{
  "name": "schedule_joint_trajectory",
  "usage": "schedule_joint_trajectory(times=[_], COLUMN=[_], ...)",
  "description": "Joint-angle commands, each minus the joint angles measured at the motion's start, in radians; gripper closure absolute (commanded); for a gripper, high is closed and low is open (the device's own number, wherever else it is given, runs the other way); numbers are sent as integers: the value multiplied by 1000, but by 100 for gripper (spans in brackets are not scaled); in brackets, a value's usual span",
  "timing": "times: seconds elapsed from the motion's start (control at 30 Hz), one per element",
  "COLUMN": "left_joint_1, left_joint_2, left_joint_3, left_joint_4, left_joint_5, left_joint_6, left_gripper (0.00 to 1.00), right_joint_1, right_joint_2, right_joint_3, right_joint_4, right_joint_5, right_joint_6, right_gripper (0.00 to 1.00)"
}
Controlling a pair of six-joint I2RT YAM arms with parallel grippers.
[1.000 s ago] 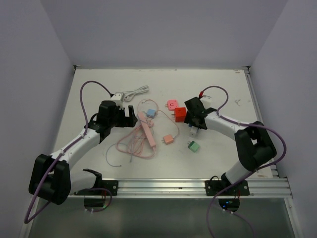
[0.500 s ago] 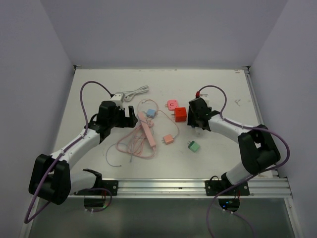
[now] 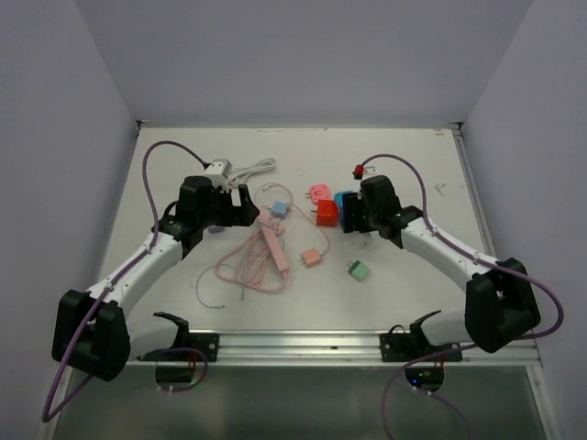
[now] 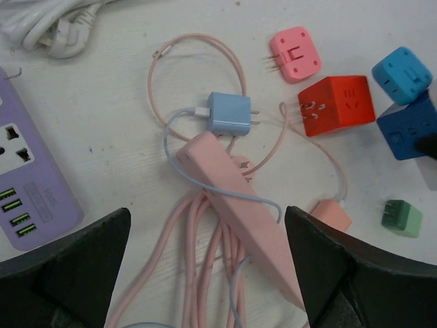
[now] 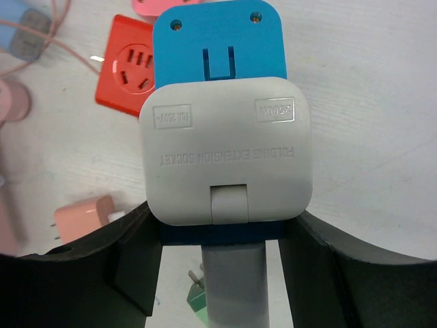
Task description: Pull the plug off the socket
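White table [image 3: 413, 156] carrying two arms and scattered sockets. Left gripper [image 4: 208, 270]: jaws spread wide and holding nothing, poised above the long pink power strip [image 4: 239, 198] and its coiled cable, with the purple multi-outlet power strip [image 4: 27, 178] to one side. Right gripper [image 5: 220, 253]: fingers closed from both sides on the base of the grey-white square block lettered as a folding extension socket [image 5: 225, 157], near the red cube socket [image 5: 130, 68]. The bright blue square plug block [image 5: 217, 48] lies flush against the far edge of the grey-white block. The two appear joined, though the seam is hidden from the wrist camera and the overhead view is too small to confirm it. Progress, as judged: the socket assembly is grasped, which is the opening step, and the separation itself is not done. Remaining: a second grip on the blue block, presumably by the free left gripper, which is well apart from it at present, then a straight pull
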Motion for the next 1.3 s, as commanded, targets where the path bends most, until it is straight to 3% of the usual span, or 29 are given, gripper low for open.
schedule_joint_trajectory(times=[0.0, 0.37, 0.63, 0.9, 1.03, 1.13, 1.27], left_joint_1=[-7, -22, -117, -220, -246, -253, -255], left_joint_2=[-11, 55, 158, 256, 293, 308, 307], left_joint_3=[93, 222, 281, 292, 318, 320, 312], left_joint_4=[-8, 53, 96, 213, 213, 205, 202], left_joint_5=[75, 279, 236, 167, 121, 81, 33], left_joint_6=[-72, -437, -612, -705, -719, -731, -742], left_gripper=[2, 2, 2, 11, 20, 33, 59], right_joint_1=[2, 5, 22, 52, 72, 80, 86], right_joint_2=[-72, -158, -169, -167, -170, -173, -177], right_joint_3=[69, 49, 23, 5, -7, -20, -35], right_joint_4=[20, 123, 239, 287, 319, 338, 353], right_joint_5=[-181, -530, -594, -620, -610, -608, -610], right_joint_6=[-61, -41, 20, 46, 57, 63, 71], right_gripper=[100, 100, 100, 100, 100, 100, 100])
